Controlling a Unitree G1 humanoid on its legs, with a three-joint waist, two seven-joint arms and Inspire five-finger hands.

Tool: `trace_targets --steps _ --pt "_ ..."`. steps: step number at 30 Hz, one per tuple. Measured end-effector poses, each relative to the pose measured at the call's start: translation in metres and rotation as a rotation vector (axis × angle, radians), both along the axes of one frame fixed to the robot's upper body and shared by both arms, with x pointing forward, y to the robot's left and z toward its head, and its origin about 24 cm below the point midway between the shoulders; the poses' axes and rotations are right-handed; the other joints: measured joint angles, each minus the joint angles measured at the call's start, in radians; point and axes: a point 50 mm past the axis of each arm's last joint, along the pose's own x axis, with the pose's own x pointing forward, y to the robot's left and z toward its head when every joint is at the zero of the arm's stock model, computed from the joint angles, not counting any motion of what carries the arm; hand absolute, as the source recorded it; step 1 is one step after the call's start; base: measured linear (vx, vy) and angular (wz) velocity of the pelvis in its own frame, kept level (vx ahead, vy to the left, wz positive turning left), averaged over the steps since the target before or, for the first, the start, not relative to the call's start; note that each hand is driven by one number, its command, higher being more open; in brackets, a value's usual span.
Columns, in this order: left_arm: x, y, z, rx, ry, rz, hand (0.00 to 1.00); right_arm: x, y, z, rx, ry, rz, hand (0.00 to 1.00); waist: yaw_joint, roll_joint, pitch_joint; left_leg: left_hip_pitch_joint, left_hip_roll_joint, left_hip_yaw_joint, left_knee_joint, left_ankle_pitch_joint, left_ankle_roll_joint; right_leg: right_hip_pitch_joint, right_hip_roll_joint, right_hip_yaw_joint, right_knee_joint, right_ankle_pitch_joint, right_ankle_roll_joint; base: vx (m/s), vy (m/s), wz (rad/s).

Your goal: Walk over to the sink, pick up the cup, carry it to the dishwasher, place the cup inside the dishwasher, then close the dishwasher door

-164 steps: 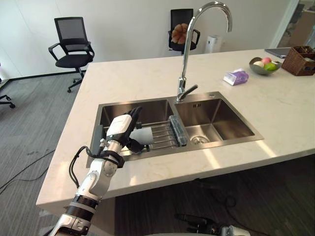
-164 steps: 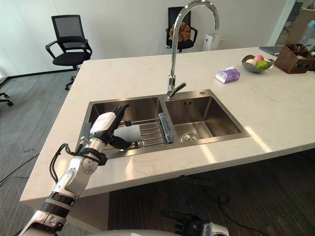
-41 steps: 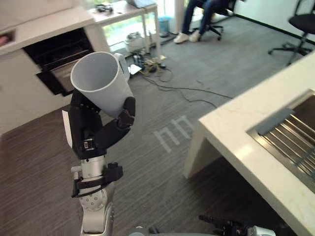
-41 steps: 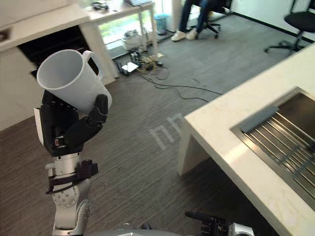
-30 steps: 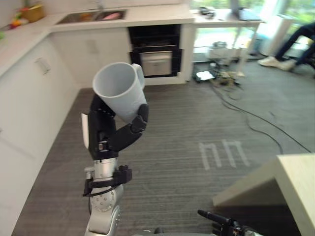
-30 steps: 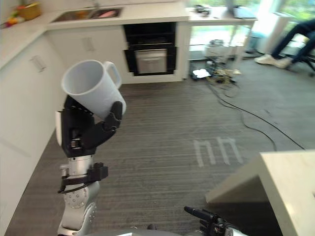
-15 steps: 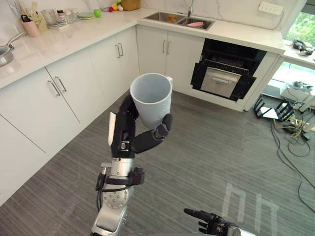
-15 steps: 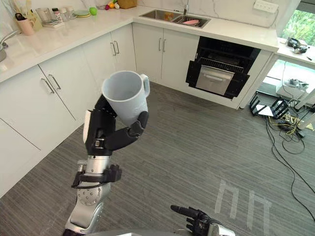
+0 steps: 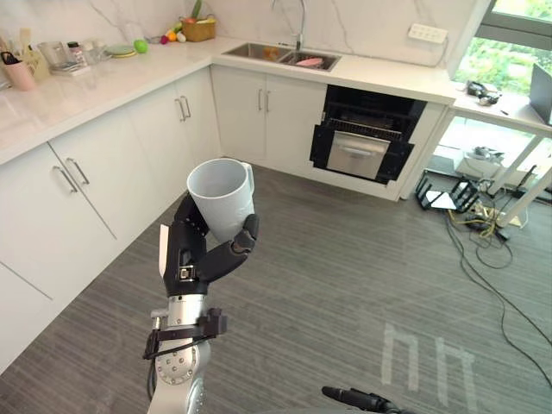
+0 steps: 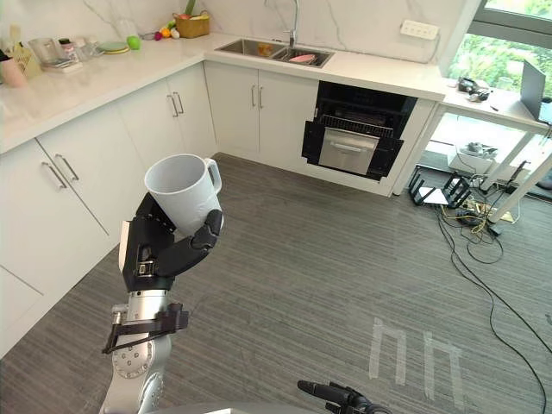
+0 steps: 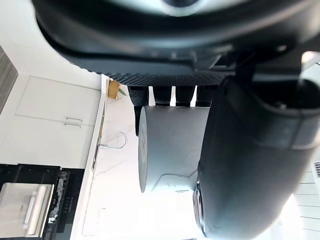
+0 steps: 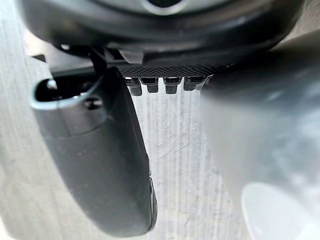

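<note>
My left hand (image 9: pixel 194 259) is raised in front of me, shut on a white cup (image 9: pixel 222 194) with a handle. The cup stands nearly upright, mouth up, thumb across its front; the left wrist view shows its wall (image 11: pixel 170 145) between fingers and thumb. The dishwasher (image 9: pixel 362 142) is a dark open bay with a silver front under the far counter, well beyond the cup. My right hand (image 9: pixel 354 398) hangs low at the bottom edge, fingers straight and holding nothing; its thumb (image 12: pixel 95 165) shows over the floor.
White cabinets (image 9: pixel 78 198) run along the left. A counter with a sink (image 9: pixel 285 59) lies above the dishwasher. Cables (image 9: pixel 483 233) and desk legs crowd the floor at the right. White tape marks (image 9: pixel 423 366) lie on the grey floor between.
The camera has kept turning, so the kitchen run and dishwasher now sit more central. The left hand still holds the cup, a little lower in the picture.
</note>
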Motion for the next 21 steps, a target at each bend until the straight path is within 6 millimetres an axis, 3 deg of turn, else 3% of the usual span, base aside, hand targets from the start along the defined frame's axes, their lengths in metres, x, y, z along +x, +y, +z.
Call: trace_targets --steps 3,5,6,7,9,10,11,12,13,14,16,17,18,20,21 --pt "0.000 0.003 -0.001 -0.057 0.004 -0.008 0.00 -0.001 -0.001 0.001 0.018 -0.022 -0.042 1.00 0.004 -0.001 0.003 -0.020 0.015 0.005 0.054 -0.017 -0.024 -0.016 0.008 0.004 0.070 -0.048 -0.012 -0.06 -0.088 0.08" --pt "-0.001 0.002 -0.001 -0.066 0.001 -0.018 0.00 -0.001 -0.002 0.001 0.021 -0.028 -0.050 1.00 0.007 -0.003 0.007 -0.082 0.035 -0.004 0.190 -0.055 -0.037 -0.039 0.005 -0.018 0.131 -0.105 -0.022 -0.07 -0.071 0.37" --pt "-0.002 0.002 0.001 -0.075 -0.010 -0.013 0.00 0.003 -0.002 0.001 0.020 -0.035 -0.047 1.00 0.016 -0.005 0.025 -0.166 0.054 -0.001 0.367 -0.068 -0.043 -0.046 0.002 -0.031 0.168 -0.123 -0.028 -0.07 -0.054 0.27" --pt "-0.004 0.002 0.006 -0.092 -0.033 -0.003 0.00 0.006 -0.006 0.002 0.012 -0.044 -0.044 1.00 0.025 0.006 0.049 -0.253 0.086 0.001 0.552 -0.053 -0.049 -0.049 0.006 -0.040 0.206 -0.138 -0.038 -0.07 -0.046 0.22" --pt "-0.010 0.004 0.014 -0.109 -0.065 0.018 0.00 0.008 -0.010 0.004 0.002 -0.052 -0.045 1.00 0.030 0.022 0.059 -0.335 0.134 0.023 0.729 -0.001 -0.047 -0.048 0.014 -0.052 0.245 -0.167 -0.042 -0.01 0.006 0.21" --pt "-0.012 0.007 0.017 -0.103 -0.081 0.034 0.00 0.007 -0.010 0.003 0.005 -0.047 -0.046 1.00 0.030 0.013 0.065 -0.372 0.156 0.045 0.801 0.039 -0.044 -0.035 0.007 -0.057 0.246 -0.174 -0.045 0.04 0.028 0.19" --pt "-0.012 0.010 0.018 -0.100 -0.089 0.043 0.00 0.009 -0.010 0.004 0.005 -0.048 -0.046 1.00 0.031 0.008 0.070 -0.383 0.162 0.053 0.817 0.019 -0.033 -0.029 0.002 -0.060 0.245 -0.175 -0.045 0.08 0.072 0.14" --pt "-0.011 0.014 0.019 -0.087 -0.098 0.057 0.00 0.011 -0.012 0.004 0.002 -0.050 -0.046 1.00 0.030 0.007 0.083 -0.388 0.161 0.061 0.768 -0.052 -0.017 -0.017 -0.015 -0.062 0.243 -0.181 -0.037 0.04 0.060 0.08" --pt "-0.011 0.016 0.018 -0.078 -0.095 0.061 0.00 0.012 -0.013 0.004 0.000 -0.053 -0.047 1.00 0.030 0.004 0.088 -0.387 0.154 0.066 0.709 -0.076 -0.014 -0.011 -0.027 -0.063 0.241 -0.184 -0.032 0.10 0.145 0.15" --pt "-0.010 0.019 0.016 -0.069 -0.086 0.066 0.00 0.012 -0.015 0.005 -0.004 -0.050 -0.048 1.00 0.025 0.000 0.093 -0.384 0.131 0.076 0.554 -0.081 -0.015 -0.001 -0.056 -0.066 0.233 -0.189 -0.022 0.11 0.176 0.15" --pt "-0.009 0.018 0.010 -0.073 -0.062 0.062 0.00 0.008 -0.021 0.004 -0.017 -0.029 -0.050 1.00 0.025 0.004 0.095 -0.365 0.090 0.054 0.287 -0.018 -0.030 0.020 -0.094 -0.066 0.214 -0.200 0.008 0.17 0.249 0.08" --pt "-0.009 0.017 0.007 -0.077 -0.048 0.060 0.00 0.004 -0.023 0.003 -0.023 -0.010 -0.055 1.00 0.028 0.007 0.095 -0.332 0.068 0.044 0.220 0.083 -0.031 0.050 -0.107 -0.050 0.202 -0.211 0.036 0.26 0.282 -0.03" --pt "-0.008 0.018 0.002 -0.089 -0.027 0.063 0.00 0.001 -0.023 0.002 -0.023 0.001 -0.068 1.00 0.031 0.004 0.091 -0.318 0.031 0.052 0.216 0.078 0.004 0.077 -0.127 -0.026 0.185 -0.215 0.057 0.28 0.267 0.02" --pt "-0.008 0.021 0.001 -0.105 -0.023 0.073 0.00 0.000 -0.020 0.001 -0.010 0.010 -0.083 1.00 0.021 -0.027 0.081 -0.338 -0.006 0.055 0.261 0.032 0.034 0.079 -0.160 -0.002 0.185 -0.215 0.085 0.30 0.223 0.15" --pt "-0.007 0.021 -0.001 -0.117 -0.018 0.073 0.00 0.000 -0.021 0.001 -0.010 0.019 -0.097 1.00 0.026 -0.028 0.080 -0.346 -0.018 0.061 0.293 0.002 0.042 0.083 -0.173 0.013 0.188 -0.206 0.102 0.32 0.224 0.08"
